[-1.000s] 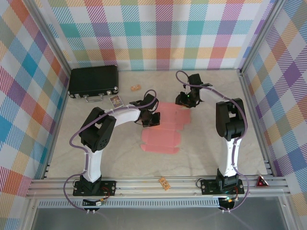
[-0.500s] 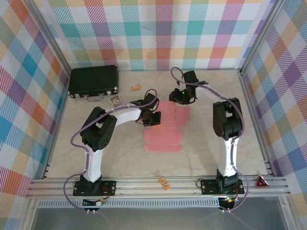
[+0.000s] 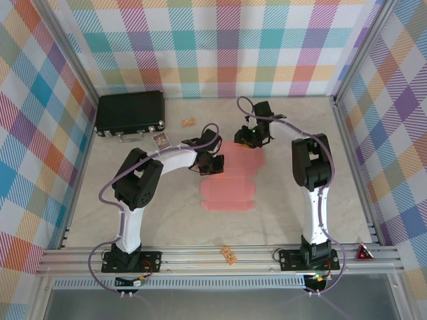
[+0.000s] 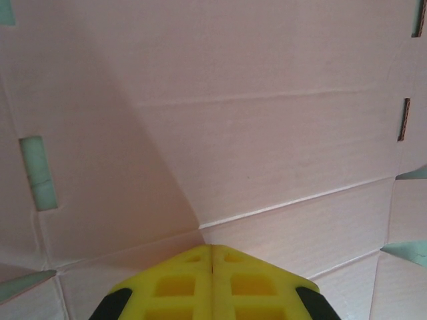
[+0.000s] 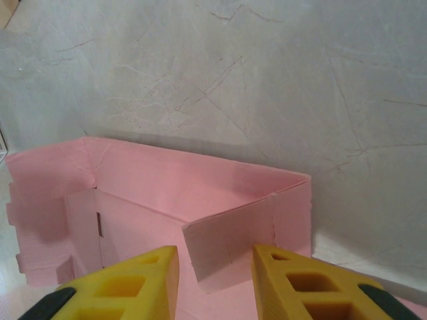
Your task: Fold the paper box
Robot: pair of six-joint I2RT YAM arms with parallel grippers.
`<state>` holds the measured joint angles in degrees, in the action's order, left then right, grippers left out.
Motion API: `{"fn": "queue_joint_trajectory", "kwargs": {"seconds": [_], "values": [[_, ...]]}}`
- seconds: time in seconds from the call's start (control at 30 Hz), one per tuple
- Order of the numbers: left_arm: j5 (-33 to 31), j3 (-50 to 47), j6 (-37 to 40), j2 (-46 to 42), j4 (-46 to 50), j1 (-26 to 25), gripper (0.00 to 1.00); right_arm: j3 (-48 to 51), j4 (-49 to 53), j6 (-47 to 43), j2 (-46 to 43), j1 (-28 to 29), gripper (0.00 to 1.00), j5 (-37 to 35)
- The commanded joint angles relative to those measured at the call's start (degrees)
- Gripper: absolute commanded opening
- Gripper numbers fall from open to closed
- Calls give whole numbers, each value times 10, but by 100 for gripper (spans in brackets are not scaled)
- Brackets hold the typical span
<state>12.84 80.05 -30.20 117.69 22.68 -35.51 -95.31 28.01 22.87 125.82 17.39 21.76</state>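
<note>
**Pink card sheet between two pincers, one flap standing up**

Far to the left of the left pincer [image 3: 215, 165], against the back wall, lies a black case [image 3: 130, 113] with its handle facing the arms. Between the case and that pincer sits a small printed card [image 3: 161, 140], its print too small to read. A small orange block [image 3: 189, 122] lies a little beyond it.

The left pincer is pressed together. In the left wrist view its yellow fingers [image 4: 212, 280] meet in one seam, and their tip points down at the paper box [image 4: 267, 133]. The card there is flat and creased, with cut slots at both sides. No writing shows on it.

From above, the paper box [image 3: 230, 197] is a salmon-pink sheet spread on the table. It begins just right of the left pincer and runs toward the arm bases. Its far edge reaches the right pincer [image 3: 248, 135].

The right pincer [image 5: 215, 257] is spread. A pink flap of the paper box [image 5: 247, 213] stands upright in the gap between its yellow fingers [image 5: 293, 287]. I cannot tell whether either finger touches it. Beyond the flap a long wall of card is raised, and past that is the pale marbled table [image 5: 267, 80].

Near the arm bases, on the front rail, lie a small orange piece [image 3: 229, 254] and, far right, a red triangle [image 3: 363, 251].
</note>
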Motion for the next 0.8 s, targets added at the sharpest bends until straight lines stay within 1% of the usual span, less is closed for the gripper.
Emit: {"fn": "queue_joint_trajectory", "kwargs": {"seconds": [0.0, 0.17, 0.3, 0.43, 0.6, 0.77], "values": [[-13, 29, 20, 20, 76, -3, 0, 9, 12, -9, -50, 3, 35, -10], [-19, 87, 39, 2, 119, -4, 0, 66, 13, -18, -115, 6, 35, -30], [-38, 101, 58, -30, 141, -4, 6, 138, 5, -19, -174, 23, 35, -47], [-89, 60, 64, -84, 141, -2, 12, 199, -7, -12, -215, 50, 33, -60], [-133, -16, 72, -150, 136, 7, 14, 230, -7, -4, -230, 91, 30, -75], [-145, -79, 72, -185, 122, 27, 17, 243, -16, 13, -213, 124, 29, -96]]}}
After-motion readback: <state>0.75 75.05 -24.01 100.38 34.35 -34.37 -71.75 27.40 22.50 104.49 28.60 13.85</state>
